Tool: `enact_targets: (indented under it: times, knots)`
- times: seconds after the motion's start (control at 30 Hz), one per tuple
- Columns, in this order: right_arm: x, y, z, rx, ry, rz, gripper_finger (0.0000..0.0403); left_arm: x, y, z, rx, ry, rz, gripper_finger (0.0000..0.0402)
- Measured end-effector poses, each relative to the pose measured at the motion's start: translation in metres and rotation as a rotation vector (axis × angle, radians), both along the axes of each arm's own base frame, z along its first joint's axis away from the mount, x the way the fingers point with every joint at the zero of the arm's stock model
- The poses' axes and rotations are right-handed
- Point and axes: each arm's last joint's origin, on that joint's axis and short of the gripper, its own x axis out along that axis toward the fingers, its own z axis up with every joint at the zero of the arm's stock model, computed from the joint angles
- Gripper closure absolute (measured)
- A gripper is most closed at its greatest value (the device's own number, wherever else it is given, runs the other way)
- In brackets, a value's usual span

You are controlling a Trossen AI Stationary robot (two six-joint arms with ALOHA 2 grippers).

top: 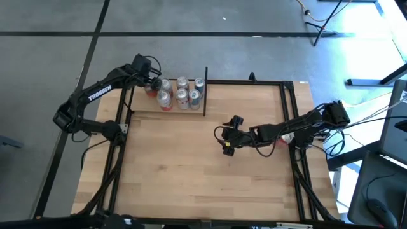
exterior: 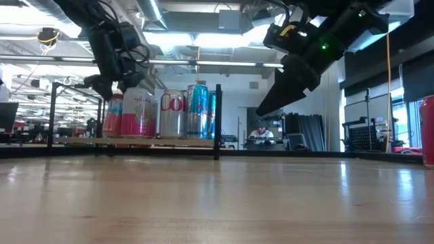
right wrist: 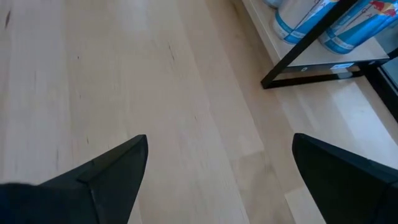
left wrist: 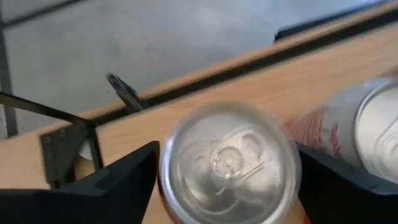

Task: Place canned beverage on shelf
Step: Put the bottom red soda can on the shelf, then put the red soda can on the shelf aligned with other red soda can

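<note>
The shelf [top: 138, 105] stands at the table's far left and carries several cans [top: 181, 97] upright on their bases. My left gripper [top: 151, 85] reaches down over the shelf's far left corner. Its open fingers stand close on either side of a red can [left wrist: 227, 162], which stands upright on the plank beside a pink-and-white can [exterior: 139, 112]. My right gripper [top: 230, 135] hangs open over the table's middle, above bare wood, with nothing between its fingers [right wrist: 118, 168]. My left gripper comes at the red can from above and slanting, one finger [left wrist: 134, 171] on each side of its upper wall [left wrist: 168, 186]. The can's base rests on the shelf. Whether the fingers touch the wall, I cannot tell.
Black rods frame the shelf, with an upright post [exterior: 218, 122] at its right end. Another red can [exterior: 428, 132] stands at the table's right edge, under the right arm. The near half of the table [top: 191, 184] is bare wood.
</note>
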Motion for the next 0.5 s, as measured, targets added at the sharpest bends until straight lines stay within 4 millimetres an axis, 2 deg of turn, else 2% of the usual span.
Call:
enact_targets:
  times: [0.13,0.3,0.5]
  knots:
    - [0.0,0.0,0.0,0.001,-0.004,0.0,0.002,-0.003,-0.004,0.009,0.054,0.007,0.023,0.0047]
    - [0.0,0.0,0.0,0.001,-0.005,0.0,0.002,-0.009,-0.012,0.021,0.092,-0.044,0.015,0.0036]
    - [0.0,0.0,0.0,0.003,-0.006,-0.001,0.002,-0.011,-0.04,0.051,0.187,-0.225,-0.078,0.0036]
